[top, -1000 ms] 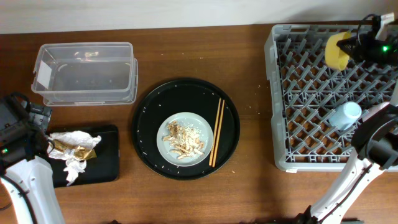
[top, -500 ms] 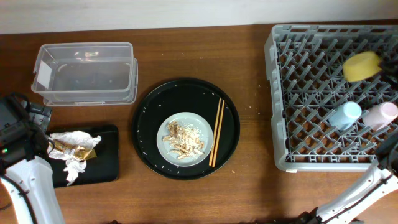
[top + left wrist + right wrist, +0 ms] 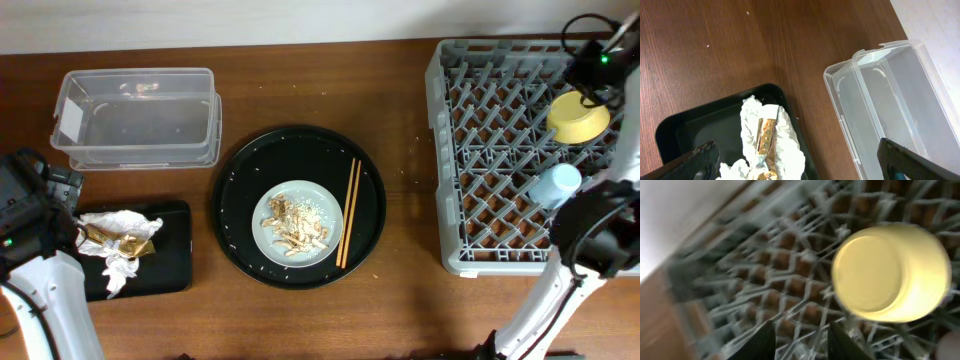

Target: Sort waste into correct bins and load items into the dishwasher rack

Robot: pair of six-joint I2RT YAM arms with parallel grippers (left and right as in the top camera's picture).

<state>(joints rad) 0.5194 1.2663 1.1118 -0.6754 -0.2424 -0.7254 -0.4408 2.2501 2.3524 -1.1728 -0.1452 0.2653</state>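
The small yellow bowl (image 3: 578, 117) lies upside down at the back right of the grey dishwasher rack (image 3: 470, 150); it also shows blurred in the right wrist view (image 3: 890, 272). My right gripper (image 3: 592, 72) (image 3: 800, 345) is open and empty, just beside the bowl. A light blue cup (image 3: 555, 185) lies in the rack. The pink cup is hidden under my right arm. The grey plate (image 3: 262, 235) with food scraps (image 3: 295, 225) and the chopsticks (image 3: 348, 212) sit on the round tray. My left gripper (image 3: 55, 215) (image 3: 800, 172) is open above the white napkin (image 3: 790, 135) and brown-gold wrapper (image 3: 765, 135) in the black rectangular tray (image 3: 695, 130).
The clear tub (image 3: 138, 118) (image 3: 900, 95) stands at the back left, behind the black rectangular tray (image 3: 170, 265). The large round black tray (image 3: 235, 190) is in the middle. My right arm crosses the rack's right side. Crumbs dot the table.
My right gripper has let go of the yellow bowl, which dropped to the rack's back right. The right arm swung to the right and back. The left arm has not moved.
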